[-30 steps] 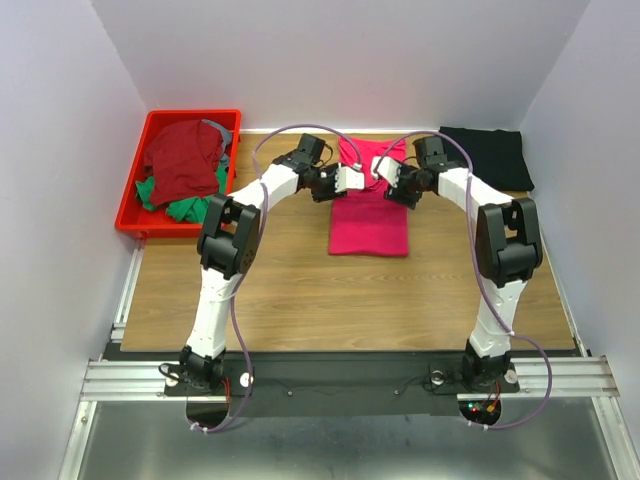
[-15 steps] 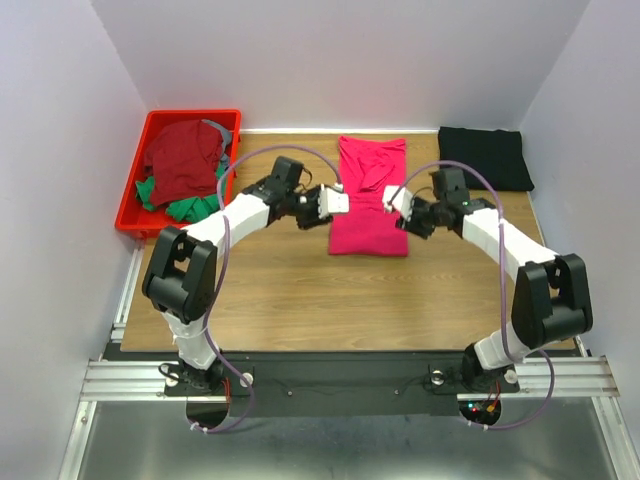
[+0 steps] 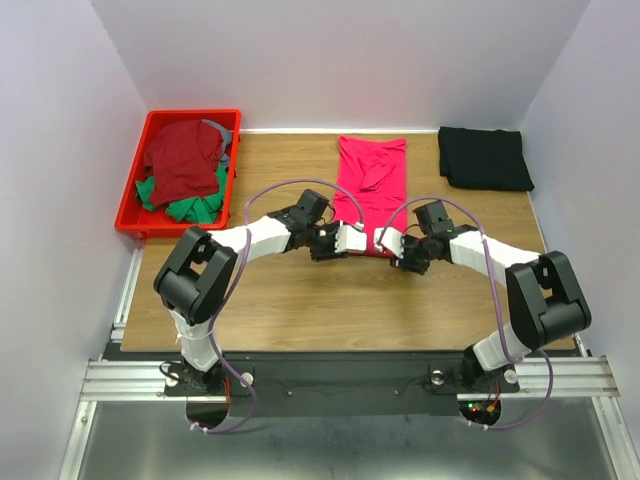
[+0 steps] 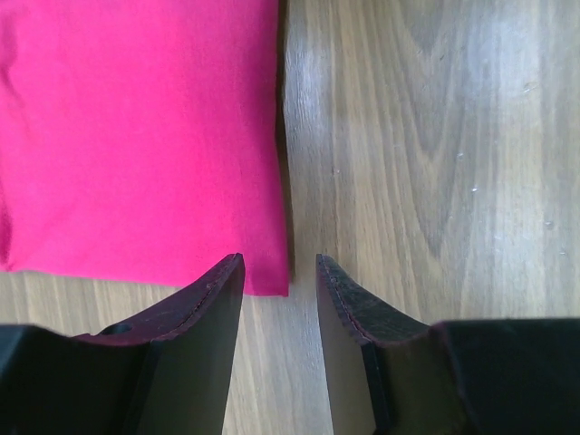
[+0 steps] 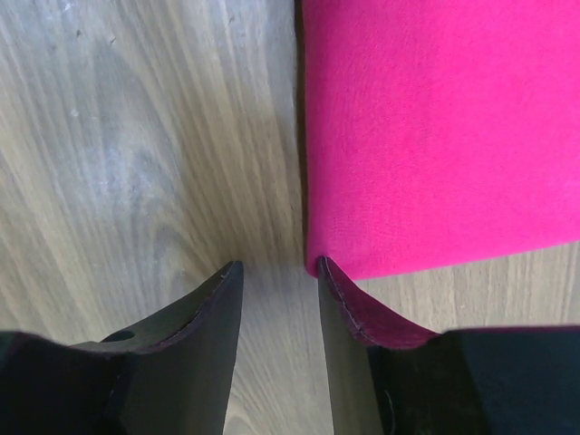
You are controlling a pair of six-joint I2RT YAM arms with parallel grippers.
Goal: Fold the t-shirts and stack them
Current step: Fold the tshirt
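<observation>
A bright pink-red t-shirt [image 3: 372, 180], folded into a long strip, lies flat at the middle back of the table. My left gripper [image 3: 350, 240] is open and empty at its near left corner. In the left wrist view [image 4: 276, 263] the shirt's corner [image 4: 145, 136] lies between the fingertips. My right gripper [image 3: 386, 240] is open and empty at the near right corner. In the right wrist view [image 5: 276, 265] the shirt's corner [image 5: 435, 127] touches the right fingertip. A folded black t-shirt [image 3: 485, 158] lies at the back right.
A red plastic bin [image 3: 133, 215] stands at the back left, holding a dark red shirt [image 3: 185, 160] and a green shirt [image 3: 190, 207]. The wooden table [image 3: 280, 290] shows bare in front of the grippers. White walls close in left, right and back.
Both grippers have moved along the pink shirt's sides from its far half toward me, down to its near corners. The shirt lies unchanged.
</observation>
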